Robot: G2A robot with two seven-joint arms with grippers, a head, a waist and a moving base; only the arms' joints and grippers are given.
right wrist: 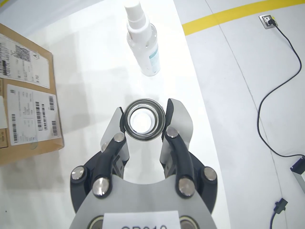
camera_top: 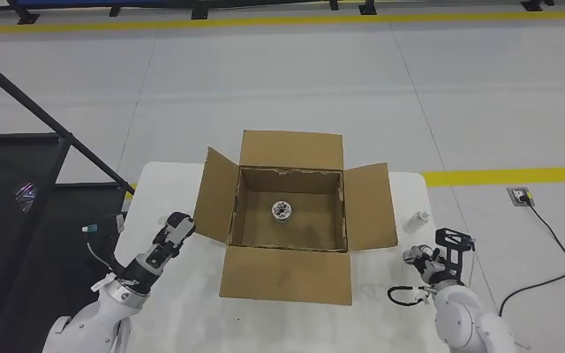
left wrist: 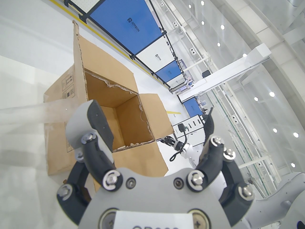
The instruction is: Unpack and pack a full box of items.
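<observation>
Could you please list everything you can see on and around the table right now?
Table: one, white.
Box: one, brown cardboard, flaps open, middle of the table.
Round item: one, white and dark, on the box floor.
Spray bottle: one, clear with white top, on the table right of the box.
Can: one, silver rim, white centre, near the bottle.
Floor socket: one, grey, right of the table.
Left gripper: open, left of the box.
Right gripper: shut on the can, near the table's right edge.
</observation>
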